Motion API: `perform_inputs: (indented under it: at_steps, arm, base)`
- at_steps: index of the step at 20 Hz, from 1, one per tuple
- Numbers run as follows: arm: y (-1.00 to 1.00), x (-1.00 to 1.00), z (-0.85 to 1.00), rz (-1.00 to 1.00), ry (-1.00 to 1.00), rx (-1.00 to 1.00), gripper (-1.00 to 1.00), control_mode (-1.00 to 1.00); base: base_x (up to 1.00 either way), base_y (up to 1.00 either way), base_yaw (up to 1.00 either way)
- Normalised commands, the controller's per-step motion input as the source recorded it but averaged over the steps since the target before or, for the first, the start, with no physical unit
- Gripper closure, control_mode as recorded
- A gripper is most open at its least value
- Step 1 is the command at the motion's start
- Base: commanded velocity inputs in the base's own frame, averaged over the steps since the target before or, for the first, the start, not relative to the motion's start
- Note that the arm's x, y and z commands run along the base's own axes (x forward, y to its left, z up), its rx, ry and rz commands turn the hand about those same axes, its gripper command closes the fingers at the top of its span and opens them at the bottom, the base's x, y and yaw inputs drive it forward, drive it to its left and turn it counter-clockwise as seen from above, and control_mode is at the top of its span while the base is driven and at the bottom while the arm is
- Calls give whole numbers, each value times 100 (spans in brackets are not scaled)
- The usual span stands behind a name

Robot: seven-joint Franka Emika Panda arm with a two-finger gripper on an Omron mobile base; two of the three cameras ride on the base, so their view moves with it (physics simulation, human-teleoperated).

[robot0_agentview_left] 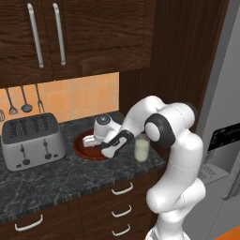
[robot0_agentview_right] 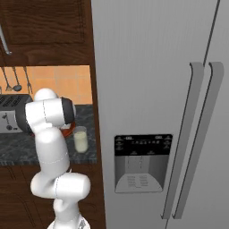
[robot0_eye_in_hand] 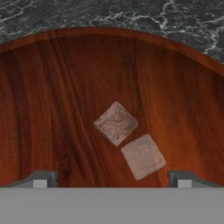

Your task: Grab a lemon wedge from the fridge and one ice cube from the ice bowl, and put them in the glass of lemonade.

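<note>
While gripper (robot0_eye_in_hand: 112, 178) hangs low over ice bowl (robot0_eye_in_hand: 39, 87), jaws spread wide, nothing held | two ice cubes close together: ice cube (robot0_eye_in_hand: 116, 123), second cube (robot0_eye_in_hand: 143, 156), straddled for pinch | glass of lemonade (robot0_agentview_left: 141, 148) just right of bowl, short carry | fridge (robot0_agentview_right: 156, 89) far right, shut.

Reddish-brown grained ice bowl (robot0_eye_in_hand: 52, 87); 2 pale ice cubes (robot0_eye_in_hand: 116, 123).

Soft, even light all round, no harsh glare. The fridge (robot0_agentview_right: 147, 67) door carries faint vertical sheen. Everything looks slightly soft and grainy; the ice bowl (robot0_eye_in_hand: 52, 87) close-up stays fairly crisp.
</note>
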Motion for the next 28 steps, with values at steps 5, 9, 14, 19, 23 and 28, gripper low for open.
perform_inputs:
  at_steps: [5, 9, 14, 19, 23, 28]
  arm:
    - [0, 9, 0, 0, 0, 0, -100, -100]
    - [1, 0, 0, 0, 0, 0, -100, -100]
    - [1, 17, 0, 0, 0, 0, -100, -100]
    - [1, -2, -1, 0, 0, 0, -100, -100]
    - [21, -3, 0, 3, 0, 0, -100, -100]
    - [18, 0, 2, 2, 0, 0, -100, -100]
  base:
    - [0, 0, 0]
    - [0, 0, 0]
    - [0, 0, 0]
    - [0, 0, 0]
    - [0, 0, 0]
    - [0, 0, 0]
